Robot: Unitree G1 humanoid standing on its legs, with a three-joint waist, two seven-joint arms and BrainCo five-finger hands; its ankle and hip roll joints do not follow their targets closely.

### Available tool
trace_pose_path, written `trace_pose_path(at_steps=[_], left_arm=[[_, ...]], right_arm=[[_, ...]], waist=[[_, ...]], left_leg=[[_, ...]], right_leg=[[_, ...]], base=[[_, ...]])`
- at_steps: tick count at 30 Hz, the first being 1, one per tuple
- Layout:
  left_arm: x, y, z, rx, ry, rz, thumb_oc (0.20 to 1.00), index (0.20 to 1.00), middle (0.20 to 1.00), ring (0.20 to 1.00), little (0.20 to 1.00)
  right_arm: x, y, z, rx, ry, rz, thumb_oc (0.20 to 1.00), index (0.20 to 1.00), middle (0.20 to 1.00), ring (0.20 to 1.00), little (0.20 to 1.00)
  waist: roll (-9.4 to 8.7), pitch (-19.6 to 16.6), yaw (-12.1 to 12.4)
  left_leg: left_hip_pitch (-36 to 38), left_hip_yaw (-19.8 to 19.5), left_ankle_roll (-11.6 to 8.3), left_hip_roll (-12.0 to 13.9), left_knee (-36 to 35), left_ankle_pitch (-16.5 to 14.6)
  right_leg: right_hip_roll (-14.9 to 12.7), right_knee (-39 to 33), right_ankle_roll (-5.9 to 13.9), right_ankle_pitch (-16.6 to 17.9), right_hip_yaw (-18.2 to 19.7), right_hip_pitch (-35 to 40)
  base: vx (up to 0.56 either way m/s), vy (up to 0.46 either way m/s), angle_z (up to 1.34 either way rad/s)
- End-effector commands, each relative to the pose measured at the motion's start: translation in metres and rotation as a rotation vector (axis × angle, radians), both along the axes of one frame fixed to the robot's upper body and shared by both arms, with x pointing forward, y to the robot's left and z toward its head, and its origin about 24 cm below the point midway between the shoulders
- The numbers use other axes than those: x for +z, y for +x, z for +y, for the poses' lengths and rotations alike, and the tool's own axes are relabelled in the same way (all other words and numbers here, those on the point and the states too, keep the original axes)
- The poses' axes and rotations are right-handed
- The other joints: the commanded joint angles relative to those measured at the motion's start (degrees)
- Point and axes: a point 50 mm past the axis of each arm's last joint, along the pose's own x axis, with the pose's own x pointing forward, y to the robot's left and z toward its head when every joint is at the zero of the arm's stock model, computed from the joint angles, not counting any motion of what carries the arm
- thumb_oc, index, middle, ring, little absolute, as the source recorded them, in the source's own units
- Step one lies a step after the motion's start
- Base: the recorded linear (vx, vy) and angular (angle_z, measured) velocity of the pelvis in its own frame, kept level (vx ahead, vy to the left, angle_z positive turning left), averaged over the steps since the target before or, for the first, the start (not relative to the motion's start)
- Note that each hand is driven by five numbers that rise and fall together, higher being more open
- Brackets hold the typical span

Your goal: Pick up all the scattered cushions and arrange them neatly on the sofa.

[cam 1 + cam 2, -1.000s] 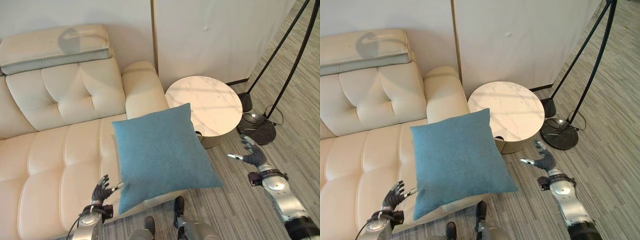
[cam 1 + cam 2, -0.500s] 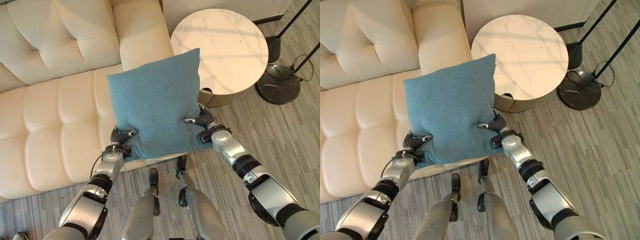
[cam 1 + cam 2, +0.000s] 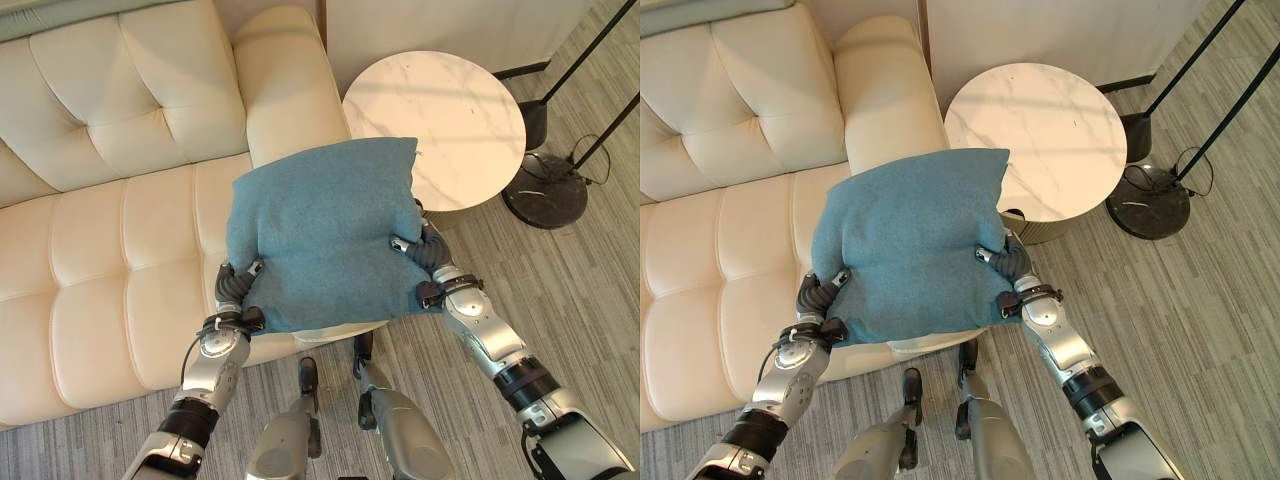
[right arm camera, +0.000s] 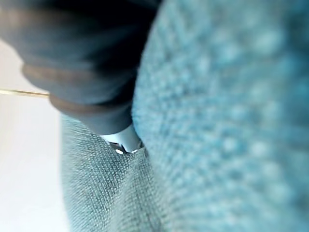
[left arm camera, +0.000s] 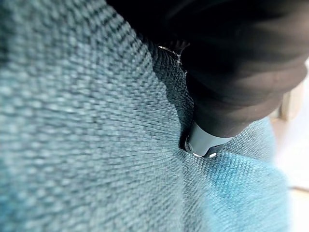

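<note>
Both robot hands, left robot hand (image 3: 237, 288) and right robot hand (image 3: 428, 250), pinch blue cushion (image 3: 325, 230) above sofa (image 3: 120, 240)

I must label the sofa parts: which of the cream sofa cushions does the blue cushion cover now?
The seat cushion next to the armrest; the blue cushion, pinched by the left hand and right hand, hangs over its front edge. The tufted back cushions remain uncovered.

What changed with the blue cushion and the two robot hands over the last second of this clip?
A second ago both hands were open and apart from the square blue fabric cushion, which lay over the sofa's front edge. Now the left robot hand and right robot hand pinch its left and right sides, and it has bunched between them. The cream leather sofa, round white marble side table and black floor lamp base kept their places; the camera shifted.
</note>
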Motion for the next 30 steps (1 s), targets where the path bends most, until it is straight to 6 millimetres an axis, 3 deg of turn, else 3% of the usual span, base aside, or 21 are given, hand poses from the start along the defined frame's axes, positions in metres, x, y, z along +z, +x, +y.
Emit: trace_pose_path(at_steps=[1,3,6,8,11,14,15,16,18,19,20,21,24,25,26,27,28,29,30], left_arm=[[0.04,-0.001,-0.037,-0.187,-0.061,-0.25,0.2,0.2,0.2,0.2,0.2],[0.037,-0.018,-0.031,-0.187,-0.067,-0.25,0.2,0.2,0.2,0.2,0.2],[0.04,-0.027,-0.029,-0.197,-0.077,-0.262,0.2,0.2,0.2,0.2,0.2],[0.039,-0.034,-0.027,-0.194,-0.107,-0.268,0.2,0.2,0.2,0.2,0.2],[0.045,-0.035,-0.024,-0.192,-0.087,-0.29,0.2,0.2,0.2,0.2,0.2],[0.052,-0.035,-0.024,-0.229,-0.035,-0.316,0.2,0.2,0.2,0.2,0.2],[0.052,-0.035,-0.024,-0.229,-0.035,-0.316,0.2,0.2,0.2,0.2,0.2],[0.052,-0.035,-0.023,-0.246,-0.014,-0.316,0.2,0.2,0.2,0.2,0.2],[0.049,-0.038,-0.017,-0.231,0.026,-0.297,0.2,0.2,0.2,0.2,0.2],[0.051,-0.037,-0.021,-0.251,0.013,-0.306,0.2,0.2,0.2,0.2,0.2],[0.052,-0.037,-0.022,-0.256,0.016,-0.307,0.2,0.2,0.2,0.2,0.2],[0.052,-0.037,-0.022,-0.256,0.016,-0.307,0.2,0.2,0.2,0.2,0.2],[0.057,-0.033,-0.027,-0.285,0.032,-0.329,0.2,0.2,0.2,0.2,0.2],[0.059,-0.03,-0.03,-0.296,0.029,-0.341,0.2,0.2,0.2,0.2,0.2],[0.06,-0.029,-0.036,-0.32,0.02,-0.346,0.2,0.2,0.2,0.2,0.2],[0.06,-0.029,-0.036,-0.32,0.02,-0.346,0.2,0.2,0.2,0.2,0.2],[0.061,-0.029,-0.039,-0.335,0.015,-0.352,0.2,0.2,0.2,0.2,0.2],[0.061,-0.029,-0.042,-0.356,0.005,-0.357,0.2,0.2,0.2,0.2,0.2],[0.061,-0.029,-0.042,-0.356,0.005,-0.357,0.2,0.2,0.2,0.2,0.2]], right_arm=[[0.017,-0.029,0.037,0.222,0.118,-0.144,0.2,0.2,0.2,0.2,0.2],[0.012,-0.049,0.028,0.224,0.199,-0.13,0.2,0.2,0.2,0.2,0.2],[0.014,-0.059,0.021,0.222,0.22,-0.145,0.2,0.2,0.2,0.2,0.2],[0.021,-0.067,0.014,0.209,0.182,-0.189,0.2,0.2,0.2,0.2,0.2],[0.033,-0.067,0.01,0.18,0.139,-0.255,0.2,0.2,0.2,0.2,0.2],[0.033,-0.069,0.005,0.15,0.141,-0.275,0.2,0.2,0.2,0.2,0.2],[0.033,-0.069,0.005,0.15,0.141,-0.275,0.2,0.2,0.2,0.2,0.2],[0.031,-0.07,0.002,0.14,0.119,-0.27,0.2,0.2,0.2,0.2,0.2],[0.026,-0.068,-0.004,0.106,0.073,-0.255,0.2,0.2,0.2,0.2,0.2],[0.028,-0.068,-0.006,0.103,0.083,-0.258,0.2,0.2,0.2,0.2,0.2],[0.028,-0.067,-0.008,0.101,0.084,-0.257,0.2,0.2,0.2,0.2,0.2],[0.028,-0.067,-0.008,0.101,0.084,-0.257,0.2,0.2,0.2,0.2,0.2],[0.034,-0.063,-0.016,0.076,0.069,-0.28,0.2,0.2,0.2,0.2,0.2],[0.036,-0.062,-0.018,0.074,0.056,-0.285,0.2,0.2,0.2,0.2,0.2],[0.036,-0.062,-0.019,0.072,0.038,-0.282,0.2,0.2,0.2,0.2,0.2],[0.036,-0.062,-0.019,0.072,0.038,-0.282,0.2,0.2,0.2,0.2,0.2],[0.036,-0.063,-0.018,0.082,0.045,-0.279,0.2,0.2,0.2,0.2,0.2],[0.037,-0.066,-0.016,0.104,0.066,-0.279,0.2,0.2,0.2,0.2,0.2],[0.037,-0.066,-0.016,0.104,0.066,-0.279,0.2,0.2,0.2,0.2,0.2]], waist=[[1.26,-9.6,-0.9],[1.27,-11.7,-1.5],[1.3,-12.6,-1.8],[1.14,-12.5,-2.2],[0.7,-9.7,-2.5],[0.85,-8.7,-1.7],[0.85,-8.7,-1.6],[1.14,-9.5,-1.0],[0.53,-11.6,0.9],[0.02,-12.4,2.2],[-0.1,-12.6,2.8],[-0.09,-12.6,2.7],[0.86,-11.2,2.8],[0.73,-10.4,2.4],[0.3,-10.0,0.9],[0.44,-10.0,0.9],[-0.16,-10.1,0.2],[-1.04,-10.5,-0.8],[-0.99,-10.6,-0.8]], left_leg=[[-1.1,0.0,-1.66,0.9,1.9,-3.1],[1.2,0.3,-1.26,0.6,1.5,-3.7],[2.1,0.3,-1.04,0.3,1.1,-3.7],[2.6,0.1,-0.68,0.1,0.6,-3.6],[1.2,0.9,0.1,0.3,1.2,-2.7],[-2.5,1.0,0.26,1.6,3.5,-0.9],[-2.6,1.0,0.26,1.6,3.5,-0.9],[-3.8,0.4,0.21,2.3,3.7,0.4],[-6.1,-0.7,-0.24,2.4,3.2,2.9],[-9.4,-1.4,-1.84,2.2,2.7,5.7],[-10.9,-1.6,-3.05,2.3,2.3,7.3],[-10.9,-1.6,-3.08,2.3,2.3,7.3],[-15.3,-1.2,-6.5,3.6,1.6,10.5],[-15.5,-0.5,-6.41,3.2,2.6,9.4],[-15.6,2.3,-5.07,3.7,7.1,6.7],[-15.8,2.2,-5.08,3.8,7.3,6.7],[-14.5,3.4,-4.07,4.0,9.4,4.1],[-11.8,3.9,-3.47,4.2,12.7,-0.6],[-12.0,3.9,-3.47,4.3,12.6,-0.5]], right_leg=[[-1.7,3.3,5.53,-11.7,0.8,5.5],[-1.8,2.7,6.02,-11.4,1.3,7.2],[-1.9,2.8,6.38,-11.1,1.8,7.6],[-2.1,4.0,6.69,-10.9,2.3,7.0],[-1.7,10.7,8.47,-9.6,3.6,1.6],[-1.4,19.5,7.59,-15.0,2.8,1.5],[-1.4,19.5,7.59,-15.0,2.8,1.4],[-0.4,26.1,6.36,-18.4,3.4,3.4],[1.0,29.8,6.04,-19.1,6.3,9.5],[2.7,21.9,4.04,-24.4,7.7,14.2],[3.4,17.8,3.01,-26.0,7.6,15.6],[3.4,17.5,2.98,-25.9,7.6,15.7],[5.4,12.0,1.4,-25.5,6.6,14.3],[4.8,11.5,1.46,-24.8,5.4,13.6],[3.0,10.2,2.13,-22.6,2.7,12.2],[3.2,10.1,2.09,-22.4,2.7,12.0],[1.7,9.5,2.53,-21.1,1.5,11.6],[-0.3,7.9,3.03,-19.3,-0.2,11.1],[-0.2,7.8,3.0,-19.1,-0.3,11.0]], base=[[0.06,0.075,-0.03],[0.05,0.106,-0.06],[-0.03,0.1,-0.11],[-0.15,0.102,-0.16],[-0.26,0.043,-0.2],[-0.33,-0.001,-0.18],[-0.25,-0.032,-0.01],[-0.23,-0.064,0.12],[-0.39,-0.198,0.44],[-0.4,-0.237,0.4],[-0.22,-0.131,0.25],[-0.22,-0.113,0.2],[-0.39,-0.118,0.43],[-0.53,-0.048,0.83],[-0.4,-0.012,0.66],[-0.35,0.011,0.86],[-0.26,0.015,0.56],[-0.26,0.014,0.44],[-0.22,0.036,0.3]])
